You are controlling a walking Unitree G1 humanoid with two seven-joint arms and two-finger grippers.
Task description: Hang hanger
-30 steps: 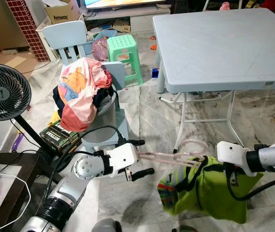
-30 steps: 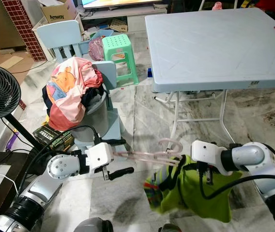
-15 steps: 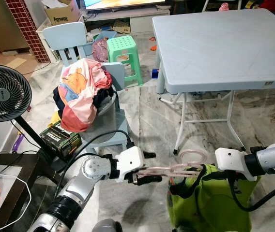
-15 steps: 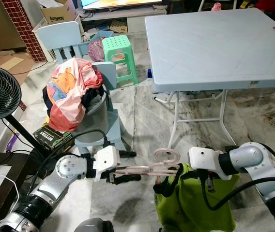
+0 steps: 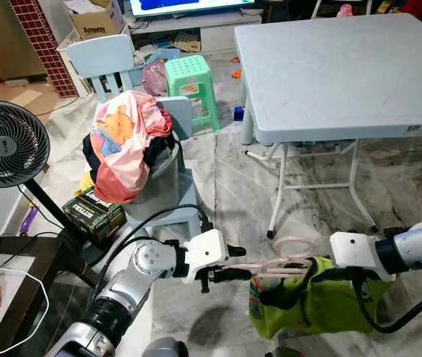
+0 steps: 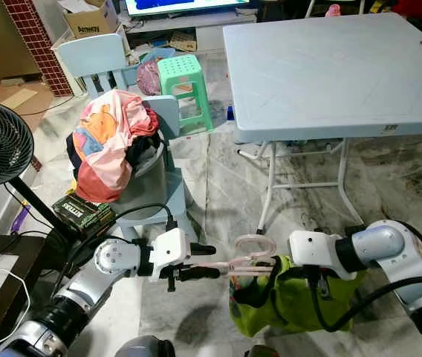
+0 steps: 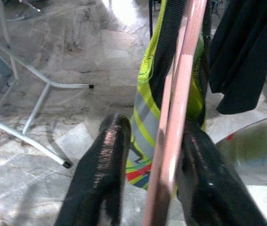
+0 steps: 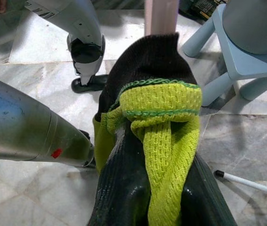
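The hanger (image 5: 270, 264), pale pink, is held level and low over the floor (image 5: 226, 186), between the two arms, so that the shirt (image 5: 319, 305) can be worked along it. Its one end lies between the open fingers of the left gripper (image 5: 222, 262); in the left wrist view the pink bar (image 7: 178, 108) is seen against one black finger (image 7: 201, 183), the other finger standing a little off it. The hanger's hook (image 5: 293, 245) points up, near the middle.

The green shirt, trimmed in black, is bunched and gripped at its edge by the right gripper (image 8: 147, 197), whose fingers are closed on the fabric. The shirt is draped over the hanger's far end, though how fully the bar is threaded through it cannot be told.

The table (image 5: 345, 67) stands just ahead, its thin legs (image 5: 279, 193) close to the hanger's hook. To the left a small chair (image 5: 170, 201) is heaped with clothes (image 5: 125, 141), and a fan (image 5: 7, 141) and a green stool (image 5: 192, 85) are set farther off. No rail is made out, so a turn is judged needed before hanging.
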